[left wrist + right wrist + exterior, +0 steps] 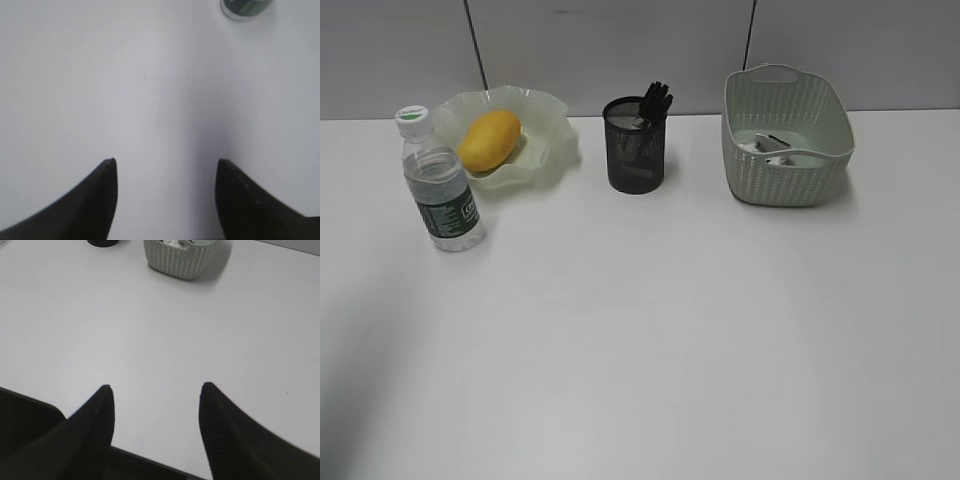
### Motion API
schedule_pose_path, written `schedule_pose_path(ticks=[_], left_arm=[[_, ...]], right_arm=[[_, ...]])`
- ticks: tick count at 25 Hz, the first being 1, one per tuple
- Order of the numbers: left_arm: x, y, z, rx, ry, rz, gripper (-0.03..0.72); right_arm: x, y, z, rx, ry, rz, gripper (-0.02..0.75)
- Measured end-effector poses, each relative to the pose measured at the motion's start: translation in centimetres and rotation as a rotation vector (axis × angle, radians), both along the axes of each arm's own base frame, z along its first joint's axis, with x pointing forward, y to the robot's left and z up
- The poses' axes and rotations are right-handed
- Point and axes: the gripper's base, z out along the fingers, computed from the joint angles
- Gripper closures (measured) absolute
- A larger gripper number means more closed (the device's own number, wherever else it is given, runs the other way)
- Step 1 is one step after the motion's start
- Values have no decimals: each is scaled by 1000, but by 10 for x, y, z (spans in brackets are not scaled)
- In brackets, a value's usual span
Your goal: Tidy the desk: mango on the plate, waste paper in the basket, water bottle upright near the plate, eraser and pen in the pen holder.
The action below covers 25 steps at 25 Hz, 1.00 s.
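Left wrist view: left tool agape, empty; water bottle ahead-right, light, slick, grip mid-body

mango yellow-orange | plate pale green | basket pale green weave | pen holder black mesh

One mango, one plate, one water bottle, one pen holder, one basket, two claws.

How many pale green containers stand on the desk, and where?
2: the plate at the back left, holding the mango, and the basket at the back right.
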Motion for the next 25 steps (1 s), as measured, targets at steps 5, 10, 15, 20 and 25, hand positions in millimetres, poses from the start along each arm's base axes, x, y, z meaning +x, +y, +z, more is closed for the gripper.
schedule_pose_path(ticks=[5, 10, 15, 20, 25], left_arm=[[-62, 0, -11, -37, -84, -1, 216], [-122, 2, -16, -50, -226, -3, 216], [-162, 3, -19, -59, -397, -7, 216], [-193, 4, -25, -67, -546, -11, 217], [-215, 5, -32, -77, -661, -15, 218]], right_arm=[[0, 0, 0, 0, 0, 0, 301], [0, 0, 0, -1, 0, 0, 301], [0, 0, 0, -1, 0, 0, 301], [0, 0, 0, 0, 0, -1, 301], [0, 0, 0, 0, 0, -1, 301]])
